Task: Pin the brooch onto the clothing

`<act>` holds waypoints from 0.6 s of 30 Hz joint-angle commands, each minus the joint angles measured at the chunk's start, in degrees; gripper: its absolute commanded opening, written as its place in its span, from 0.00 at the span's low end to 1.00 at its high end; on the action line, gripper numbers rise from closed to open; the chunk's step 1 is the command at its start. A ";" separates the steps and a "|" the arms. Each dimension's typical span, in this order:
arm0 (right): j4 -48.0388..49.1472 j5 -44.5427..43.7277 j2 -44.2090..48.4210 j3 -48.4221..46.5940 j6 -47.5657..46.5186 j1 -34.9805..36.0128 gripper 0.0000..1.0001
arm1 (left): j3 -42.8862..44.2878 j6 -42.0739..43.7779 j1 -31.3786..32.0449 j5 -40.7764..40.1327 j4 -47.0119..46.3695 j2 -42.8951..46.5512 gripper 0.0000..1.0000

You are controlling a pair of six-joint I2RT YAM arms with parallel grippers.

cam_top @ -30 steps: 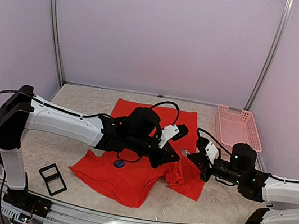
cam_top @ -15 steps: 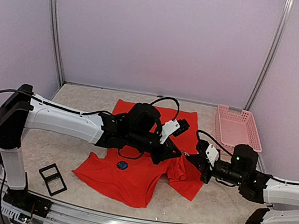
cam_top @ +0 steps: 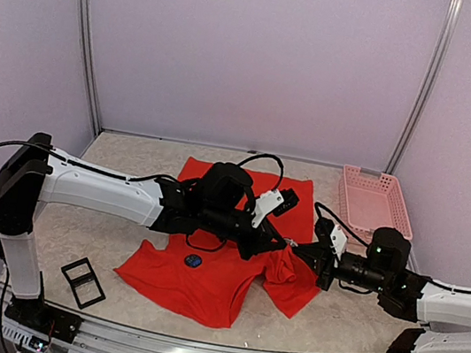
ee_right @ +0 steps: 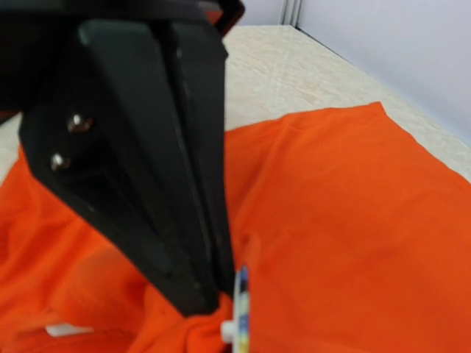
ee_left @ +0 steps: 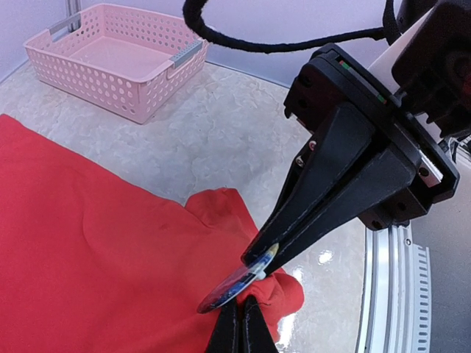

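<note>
The clothing [cam_top: 201, 279], a bright red T-shirt, lies crumpled on the table. My left gripper [ee_left: 241, 318] is shut on a raised fold of its fabric [ee_left: 294, 294]. My right gripper [ee_left: 259, 257] comes in from the right and is shut on the brooch [ee_left: 232, 285], a round blue disc seen edge-on. The disc rests against the pinched fold just above the left fingertips. In the top view both grippers meet over the shirt's right side, left gripper [cam_top: 281, 246] and right gripper [cam_top: 299, 253] tip to tip. The right wrist view shows the brooch [ee_right: 241, 305] beside the left fingers [ee_right: 162, 184].
A pink perforated basket [cam_top: 375, 201] stands at the back right, also seen as the basket [ee_left: 118, 59] in the left wrist view. A small black frame [cam_top: 82, 282] lies front left. A dark blue round spot [cam_top: 193, 260] sits on the shirt. A metal rail [ee_left: 390, 294] edges the table.
Both grippers rose slightly. The shirt's fold rose and its right flap pulled in. Both grips held.
</note>
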State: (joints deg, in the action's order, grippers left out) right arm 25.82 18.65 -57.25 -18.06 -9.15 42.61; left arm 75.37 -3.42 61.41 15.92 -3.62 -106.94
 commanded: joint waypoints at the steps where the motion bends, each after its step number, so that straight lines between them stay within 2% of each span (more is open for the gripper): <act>1: 5.81 6.16 -0.09 0.54 6.17 -0.40 0.00 | 0.15 -0.39 -0.58 -0.64 -1.80 0.71 0.00; 3: 7.55 6.96 -0.67 1.06 8.69 -0.92 0.00 | -0.25 -0.28 -0.59 -0.94 -1.67 0.97 0.00; 8: 7.77 8.07 -1.81 1.28 11.33 -1.62 0.00 | -0.61 0.24 -0.60 -1.98 -0.16 1.83 0.10; 14: 7.75 10.21 -2.54 0.90 14.59 -3.84 0.00 | -2.52 0.47 -1.00 -2.62 2.42 4.51 0.35; 16: 7.75 11.22 -2.88 0.71 14.87 -4.02 0.00 | -3.71 0.26 -1.03 -2.49 2.04 5.33 0.40; 18: 7.95 12.10 -3.11 0.66 15.25 -3.98 0.00 | -4.51 0.09 -1.07 -2.90 1.45 5.37 0.41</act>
State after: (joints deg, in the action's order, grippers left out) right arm 31.29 26.87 -59.79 -17.26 3.97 39.11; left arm 72.73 -3.31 60.84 14.37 -1.89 -104.22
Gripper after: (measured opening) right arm 0.005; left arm 0.396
